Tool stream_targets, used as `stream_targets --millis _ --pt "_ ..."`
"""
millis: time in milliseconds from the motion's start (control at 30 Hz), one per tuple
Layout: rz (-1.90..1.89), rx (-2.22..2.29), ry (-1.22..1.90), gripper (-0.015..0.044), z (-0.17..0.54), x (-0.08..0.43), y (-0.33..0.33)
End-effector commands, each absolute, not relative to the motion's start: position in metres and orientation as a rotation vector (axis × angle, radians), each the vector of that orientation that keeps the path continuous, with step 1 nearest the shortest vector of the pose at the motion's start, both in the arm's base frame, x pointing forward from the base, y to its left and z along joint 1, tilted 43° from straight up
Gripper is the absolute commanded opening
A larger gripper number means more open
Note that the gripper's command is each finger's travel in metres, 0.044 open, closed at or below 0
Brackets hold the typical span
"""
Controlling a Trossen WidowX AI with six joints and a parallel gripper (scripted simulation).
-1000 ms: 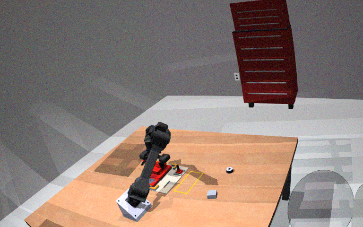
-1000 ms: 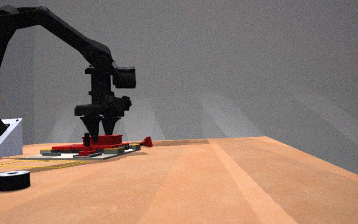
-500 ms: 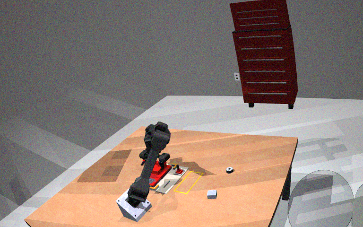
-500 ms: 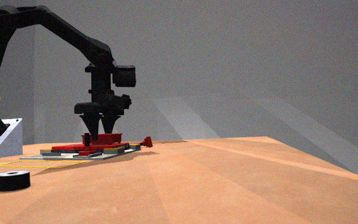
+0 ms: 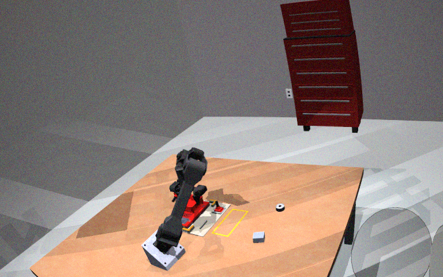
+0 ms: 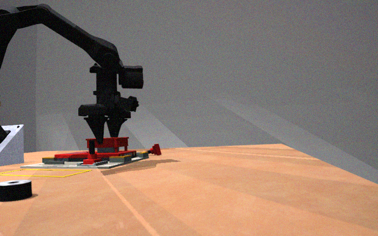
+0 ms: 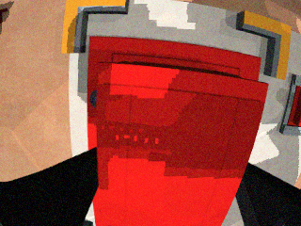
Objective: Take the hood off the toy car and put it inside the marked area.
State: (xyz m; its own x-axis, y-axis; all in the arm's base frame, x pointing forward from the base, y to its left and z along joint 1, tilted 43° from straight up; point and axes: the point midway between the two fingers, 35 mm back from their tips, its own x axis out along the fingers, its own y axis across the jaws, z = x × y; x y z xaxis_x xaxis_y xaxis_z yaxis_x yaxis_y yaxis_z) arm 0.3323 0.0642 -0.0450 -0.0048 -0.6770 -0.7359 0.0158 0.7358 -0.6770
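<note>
A: While the hood (image 7: 179, 145) is being gripped across its width, which step is being carried out?

B: The taking-off is being done; the gripper (image 6: 107, 133) is being held closed on the hood, one dark finger (image 7: 51, 207) being pressed to each side; in the exterior view the red piece is being carried slightly above the toy car (image 6: 91, 157), though whether it is fully freed cannot be told.

A: And where is the marked area being shown?

B: The yellow outline (image 5: 229, 223) is being seen just beside the grey base plate (image 5: 209, 223), on the table (image 5: 310, 209); nothing is being seen inside it.

A: What is being called for next?

B: In all likelihood a straight lift is being required, so that the car is not being dragged along; then the hood is being carried sideways over the outline, lowered flat, and released, the fingers being opened wide and drawn clear.
</note>
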Motion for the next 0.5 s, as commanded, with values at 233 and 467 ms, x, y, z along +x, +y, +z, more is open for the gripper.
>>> stream_targets --millis 233,467 --pt "-0.593 -0.562 1.486 0.0000 -0.0390 0.3328 0.0714" --pt "-0.593 -0.562 1.487 0.0000 -0.0352 0.3328 0.0748"
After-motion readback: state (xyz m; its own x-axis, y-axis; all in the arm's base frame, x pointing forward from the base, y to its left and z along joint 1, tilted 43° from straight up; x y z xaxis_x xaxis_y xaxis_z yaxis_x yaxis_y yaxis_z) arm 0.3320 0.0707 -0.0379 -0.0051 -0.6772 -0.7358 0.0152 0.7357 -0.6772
